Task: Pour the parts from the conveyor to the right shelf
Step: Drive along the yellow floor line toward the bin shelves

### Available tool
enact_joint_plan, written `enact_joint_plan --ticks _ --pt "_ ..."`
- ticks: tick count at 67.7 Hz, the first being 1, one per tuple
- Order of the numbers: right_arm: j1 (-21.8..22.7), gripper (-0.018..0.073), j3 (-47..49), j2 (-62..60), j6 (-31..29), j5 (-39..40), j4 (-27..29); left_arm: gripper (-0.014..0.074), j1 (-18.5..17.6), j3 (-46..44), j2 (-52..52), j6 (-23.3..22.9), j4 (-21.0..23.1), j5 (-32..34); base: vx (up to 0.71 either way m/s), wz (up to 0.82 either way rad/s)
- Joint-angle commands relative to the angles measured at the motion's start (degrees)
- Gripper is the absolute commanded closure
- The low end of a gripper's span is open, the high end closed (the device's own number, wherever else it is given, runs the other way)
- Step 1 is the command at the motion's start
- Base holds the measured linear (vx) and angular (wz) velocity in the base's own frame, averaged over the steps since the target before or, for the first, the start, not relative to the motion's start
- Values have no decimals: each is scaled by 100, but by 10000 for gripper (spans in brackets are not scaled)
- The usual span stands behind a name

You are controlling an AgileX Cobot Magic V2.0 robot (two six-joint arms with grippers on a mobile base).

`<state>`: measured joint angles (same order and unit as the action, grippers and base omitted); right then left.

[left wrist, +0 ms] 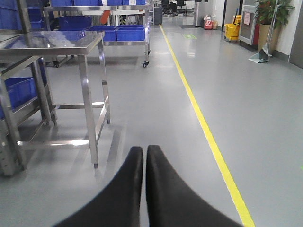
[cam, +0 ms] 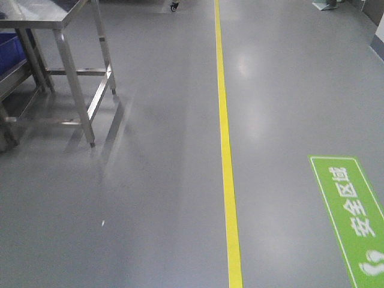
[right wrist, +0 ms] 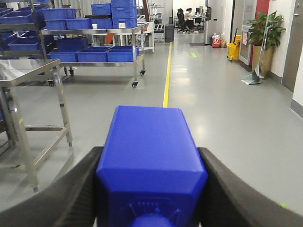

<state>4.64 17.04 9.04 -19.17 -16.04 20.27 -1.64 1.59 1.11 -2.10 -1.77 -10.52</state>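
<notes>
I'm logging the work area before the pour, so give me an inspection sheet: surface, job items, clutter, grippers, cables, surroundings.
Surface: grey floor with a yellow line running down it; steel table on the left.
Job's things: blue bin held in the right gripper; blue bins on a wheeled rack far ahead; conveyor not in view.
Clutter: nothing seen.
Grippers: left gripper shut and empty; right gripper shut on the blue bin.
Cables: nothing seen.
Surroundings: green floor sign, potted plant and yellow mop bucket along the right wall.
</notes>
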Motion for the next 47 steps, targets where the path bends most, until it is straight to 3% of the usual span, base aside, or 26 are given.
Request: enact_joint_plan --ticks 1,47 --pt "11 564 146 68 1 442 24 603 -29 -108 30 -42 5 405 78 -4" --pt "11 564 146 68 1 442 24 603 -29 -108 30 -42 5 411 80 -4"
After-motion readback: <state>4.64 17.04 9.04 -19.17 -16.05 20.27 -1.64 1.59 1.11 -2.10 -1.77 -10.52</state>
